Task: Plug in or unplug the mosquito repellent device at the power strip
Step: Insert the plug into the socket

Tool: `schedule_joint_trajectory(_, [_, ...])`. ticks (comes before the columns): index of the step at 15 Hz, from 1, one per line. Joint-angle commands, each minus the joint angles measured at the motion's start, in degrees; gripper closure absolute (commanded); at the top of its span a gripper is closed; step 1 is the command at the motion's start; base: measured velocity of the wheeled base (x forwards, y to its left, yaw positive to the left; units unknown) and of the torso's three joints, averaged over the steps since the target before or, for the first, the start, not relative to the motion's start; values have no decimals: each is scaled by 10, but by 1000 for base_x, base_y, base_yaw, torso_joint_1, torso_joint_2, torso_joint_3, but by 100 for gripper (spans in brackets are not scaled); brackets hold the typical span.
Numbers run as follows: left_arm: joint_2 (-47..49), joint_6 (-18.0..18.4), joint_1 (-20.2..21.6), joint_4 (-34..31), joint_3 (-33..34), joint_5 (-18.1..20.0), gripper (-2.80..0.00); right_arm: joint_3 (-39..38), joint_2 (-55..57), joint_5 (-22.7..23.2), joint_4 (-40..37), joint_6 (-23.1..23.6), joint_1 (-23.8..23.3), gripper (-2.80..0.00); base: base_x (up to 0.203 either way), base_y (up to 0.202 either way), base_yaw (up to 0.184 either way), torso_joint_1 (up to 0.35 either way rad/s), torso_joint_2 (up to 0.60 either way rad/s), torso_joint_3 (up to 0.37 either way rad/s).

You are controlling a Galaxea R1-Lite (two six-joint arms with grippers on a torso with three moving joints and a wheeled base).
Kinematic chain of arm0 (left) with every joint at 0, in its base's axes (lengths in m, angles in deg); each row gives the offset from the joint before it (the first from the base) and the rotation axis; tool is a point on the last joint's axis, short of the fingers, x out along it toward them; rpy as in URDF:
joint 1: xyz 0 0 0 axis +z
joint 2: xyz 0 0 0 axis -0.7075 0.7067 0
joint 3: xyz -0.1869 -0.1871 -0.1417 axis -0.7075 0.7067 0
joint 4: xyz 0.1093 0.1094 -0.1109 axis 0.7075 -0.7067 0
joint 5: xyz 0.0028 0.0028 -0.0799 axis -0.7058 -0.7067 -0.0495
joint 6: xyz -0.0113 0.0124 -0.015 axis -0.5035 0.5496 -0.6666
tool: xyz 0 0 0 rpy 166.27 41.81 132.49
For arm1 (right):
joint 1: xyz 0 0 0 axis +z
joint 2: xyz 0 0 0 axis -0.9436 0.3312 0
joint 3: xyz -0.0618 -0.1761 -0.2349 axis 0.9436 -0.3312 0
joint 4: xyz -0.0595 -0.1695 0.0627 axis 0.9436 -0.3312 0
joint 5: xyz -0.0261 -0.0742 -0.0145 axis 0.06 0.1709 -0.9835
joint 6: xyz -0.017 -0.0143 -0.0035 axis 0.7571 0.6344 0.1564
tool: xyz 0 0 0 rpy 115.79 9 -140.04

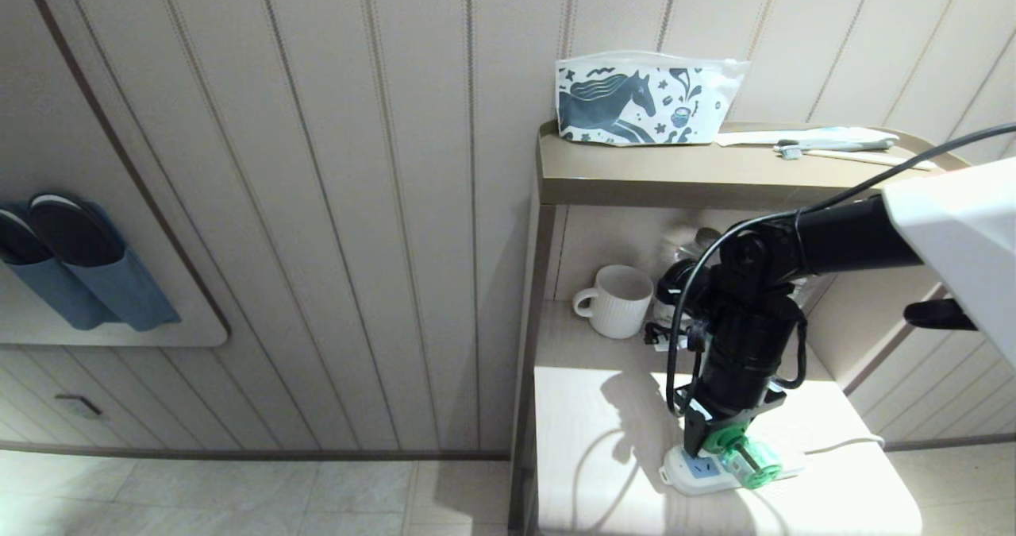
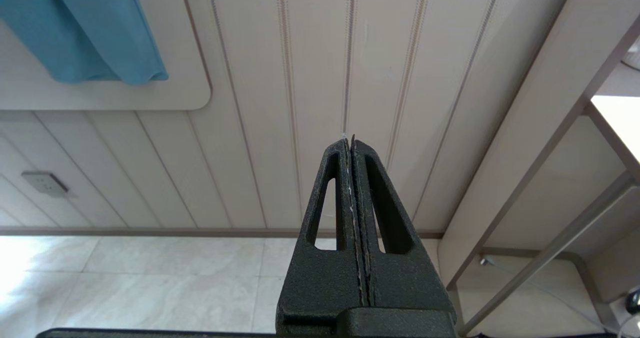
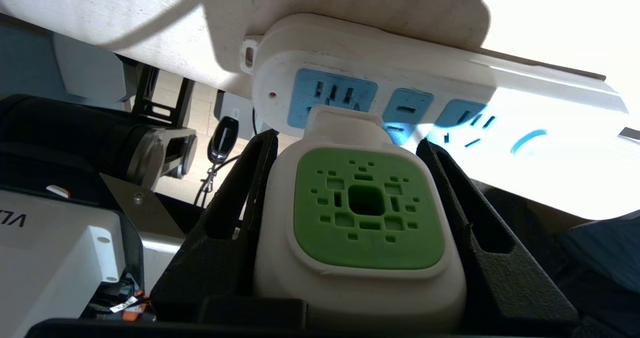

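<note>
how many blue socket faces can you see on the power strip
3 on the power strip: one by the end with the red dot, partly behind the repellent device, a narrow middle one, one further along. Glare may hide more.

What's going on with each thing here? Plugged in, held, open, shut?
mosquito repellent device: at the power strip's end socket, gripped on both sides; whether fully seated is unclear.
power strip: flat on the shelf, other sockets free.
right gripper: shut on the device.
left gripper: shut, holding nothing, away from the shelf.
mug: upright.
horse-print pouch: zipped, standing on the top shelf.
</note>
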Motion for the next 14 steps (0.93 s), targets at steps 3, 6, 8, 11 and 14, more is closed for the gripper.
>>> schedule_joint_trajectory(3, [1, 0, 0, 0, 0, 0, 0, 5, 11, 0, -3, 0, 1, 0, 0, 0, 0, 0, 0, 0])
schedule_joint_trajectory(6, [1, 0, 0, 0, 0, 0, 0, 7, 12, 0, -3, 0, 3, 0, 0, 0, 0, 0, 0, 0])
schedule_joint_trajectory(8, [1, 0, 0, 0, 0, 0, 0, 9, 12, 1, -3, 0, 5, 0, 0, 0, 0, 0, 0, 0])
schedule_joint_trajectory(11, [1, 0, 0, 0, 0, 0, 0, 17, 15, 1, -3, 0, 6, 0, 0, 0, 0, 0, 0, 0])
schedule_joint_trajectory(14, [1, 0, 0, 0, 0, 0, 0, 21, 16, 1, -3, 0, 10, 0, 0, 0, 0, 0, 0, 0])
